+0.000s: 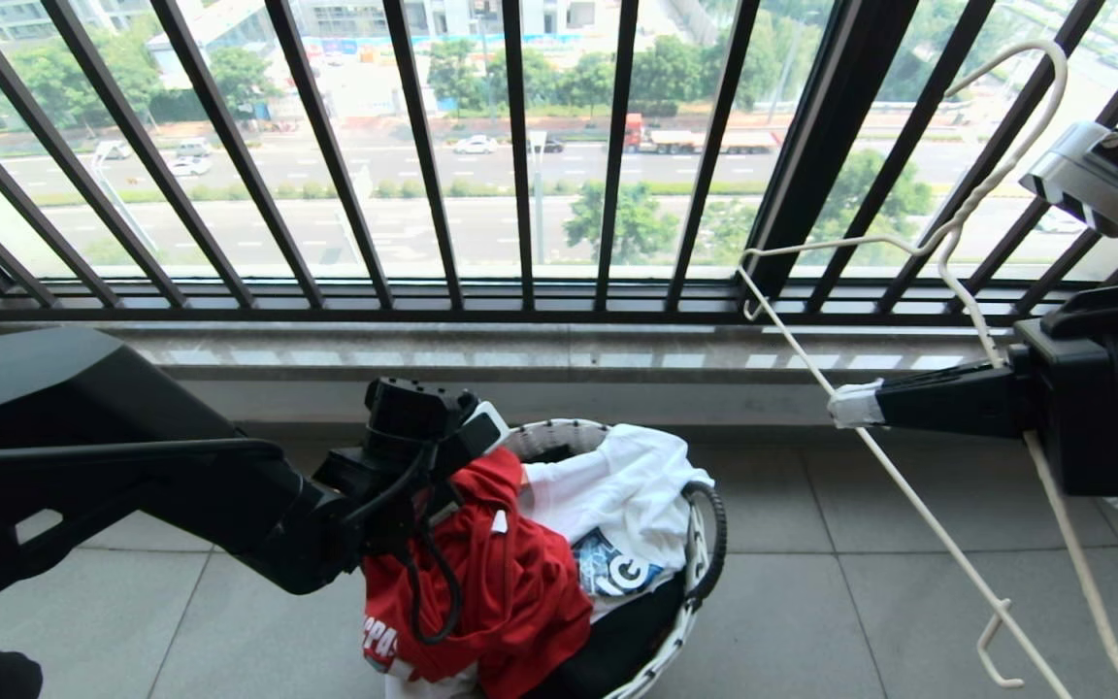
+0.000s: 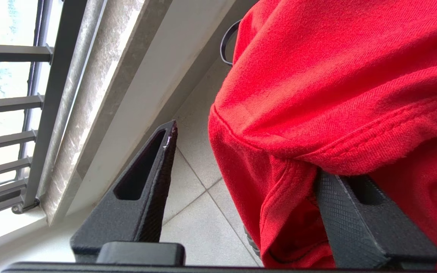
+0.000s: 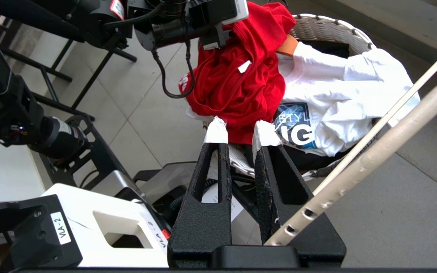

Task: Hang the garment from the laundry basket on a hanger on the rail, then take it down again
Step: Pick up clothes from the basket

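The step in hand, as I judge it, is to take the red shirt [image 1: 501, 582] out of the basket [image 1: 705, 544]; to do it well, the left gripper [image 2: 241, 159] should bite a thick fold near the collar, not a thin edge, and then lift straight up so that the white shirt [image 1: 627, 495] below does not come with it. The left gripper is at the far-left side of the basket, with its jaws part open around a bunched hem of the red shirt; one finger [image 2: 359, 216] is pressed under the cloth and the other [image 2: 146, 182] stands free beside it, so the grip is not yet firm. The red shirt lies heaped on the left rim of the basket, partly over the white shirt. The right gripper [image 1: 855, 403], at the right, is clenched on the lower bar of the hanger [image 1: 908, 485] and holds it in the air, well apart from the basket.
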Controlling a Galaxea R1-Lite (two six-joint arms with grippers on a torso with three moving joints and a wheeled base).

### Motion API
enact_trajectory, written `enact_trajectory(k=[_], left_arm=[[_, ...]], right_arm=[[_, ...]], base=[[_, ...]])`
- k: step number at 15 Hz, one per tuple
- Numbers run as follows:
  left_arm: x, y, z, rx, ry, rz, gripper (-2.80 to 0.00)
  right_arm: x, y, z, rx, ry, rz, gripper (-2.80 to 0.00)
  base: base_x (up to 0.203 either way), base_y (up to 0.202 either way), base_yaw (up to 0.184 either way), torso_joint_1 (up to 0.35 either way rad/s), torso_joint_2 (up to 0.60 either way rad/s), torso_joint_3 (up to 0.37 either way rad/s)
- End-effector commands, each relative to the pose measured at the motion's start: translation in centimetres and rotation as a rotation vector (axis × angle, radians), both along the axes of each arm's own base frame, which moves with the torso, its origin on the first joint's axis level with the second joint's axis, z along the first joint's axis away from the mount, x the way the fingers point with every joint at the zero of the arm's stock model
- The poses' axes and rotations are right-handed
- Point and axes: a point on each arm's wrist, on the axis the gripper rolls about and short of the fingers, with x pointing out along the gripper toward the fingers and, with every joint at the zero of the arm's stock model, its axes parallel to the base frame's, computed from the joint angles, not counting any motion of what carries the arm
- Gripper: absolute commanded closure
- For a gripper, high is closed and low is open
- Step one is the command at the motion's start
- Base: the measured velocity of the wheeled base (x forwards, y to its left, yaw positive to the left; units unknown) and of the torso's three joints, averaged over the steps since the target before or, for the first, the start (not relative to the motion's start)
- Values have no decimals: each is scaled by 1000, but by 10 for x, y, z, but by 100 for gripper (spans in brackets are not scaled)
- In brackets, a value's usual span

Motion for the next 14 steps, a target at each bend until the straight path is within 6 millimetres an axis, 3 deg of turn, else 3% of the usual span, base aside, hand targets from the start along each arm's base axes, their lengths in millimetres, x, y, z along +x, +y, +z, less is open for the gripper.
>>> enact_trajectory(k=[1,5,10,14], left_arm=[[0,0,1,0,-6,2,0],[0,1,6,-15,-17,2,0],[-14,-2,59,-252,-146,33,0],[-30,8,83,-445,-197,85,0]], right_arm=[[0,0,-1,-1,4,3,0],[0,0,0,0,3,2,0],[0,0,0,0,2,-2,0],[1,0,-1,-9,3,-19,0]], base=[[0,0,0,0,0,0],[0,0,0,0,0,0],[0,0,0,0,0,0],[0,0,0,0,0,0]])
